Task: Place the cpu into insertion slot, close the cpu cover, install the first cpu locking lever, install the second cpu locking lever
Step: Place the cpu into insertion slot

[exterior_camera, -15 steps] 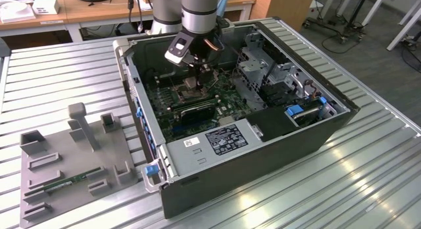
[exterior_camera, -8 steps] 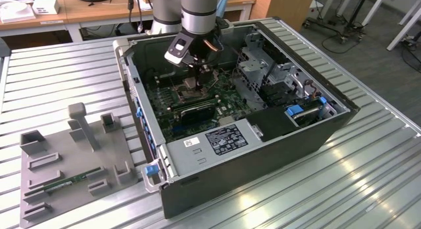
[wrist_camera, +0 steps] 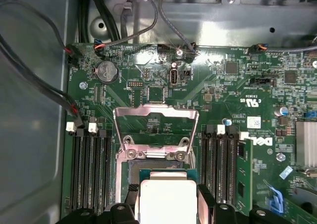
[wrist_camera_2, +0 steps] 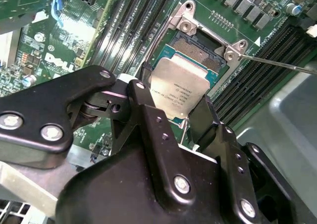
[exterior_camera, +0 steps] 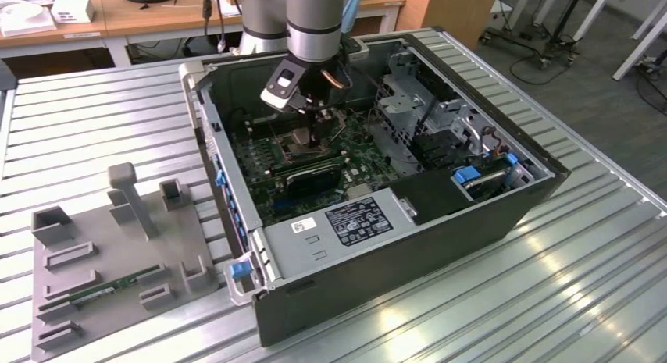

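Gripper (wrist_camera_2: 172, 101) clamps the cpu (wrist_camera_2: 179, 85) just over the insertion slot (wrist_camera_2: 205, 59), cpu cover (wrist_camera: 156, 111) open. Seating needs square alignment imo.

arm (exterior_camera: 312, 19): chunky silver-grey tube with a darker grey band round it, bit of light blue trim
wrist block (exterior_camera: 279, 86): little white box with a black face
gripper (wrist_camera_2: 176, 105): matte black all over, flat bar links with rounded ends
screws (wrist_camera_2: 181, 184): shiny silver heads dotted along those black links, pretty clean
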`<act>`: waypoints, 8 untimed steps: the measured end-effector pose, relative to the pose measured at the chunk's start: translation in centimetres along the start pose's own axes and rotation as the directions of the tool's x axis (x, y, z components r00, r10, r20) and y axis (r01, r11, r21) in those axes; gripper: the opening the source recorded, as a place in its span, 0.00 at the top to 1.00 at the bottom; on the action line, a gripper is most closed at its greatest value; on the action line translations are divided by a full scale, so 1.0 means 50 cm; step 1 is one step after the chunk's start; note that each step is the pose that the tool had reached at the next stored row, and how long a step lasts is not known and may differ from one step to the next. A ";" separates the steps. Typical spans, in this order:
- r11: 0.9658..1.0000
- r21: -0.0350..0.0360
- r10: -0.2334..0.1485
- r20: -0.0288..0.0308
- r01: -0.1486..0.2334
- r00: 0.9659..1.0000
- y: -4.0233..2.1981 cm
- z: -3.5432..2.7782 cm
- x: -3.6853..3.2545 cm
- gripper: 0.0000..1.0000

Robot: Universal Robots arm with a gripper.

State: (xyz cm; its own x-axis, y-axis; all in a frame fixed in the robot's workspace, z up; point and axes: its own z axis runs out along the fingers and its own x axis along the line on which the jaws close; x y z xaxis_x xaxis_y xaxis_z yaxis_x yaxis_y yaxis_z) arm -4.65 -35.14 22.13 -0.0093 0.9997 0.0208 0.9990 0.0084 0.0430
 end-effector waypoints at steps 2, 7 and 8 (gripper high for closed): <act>1.000 0.000 0.000 0.000 0.000 1.000 0.000 0.004 0.002 0.45; 1.000 0.000 0.000 0.000 0.000 1.000 0.000 0.005 0.003 0.45; 1.000 0.000 0.000 0.000 0.000 1.000 0.000 0.005 0.003 0.45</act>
State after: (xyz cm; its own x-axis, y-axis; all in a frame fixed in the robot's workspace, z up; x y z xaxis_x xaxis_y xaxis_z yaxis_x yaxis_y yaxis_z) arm -4.65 -34.98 21.90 -0.0092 0.9997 0.0207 0.9990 0.0083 0.0430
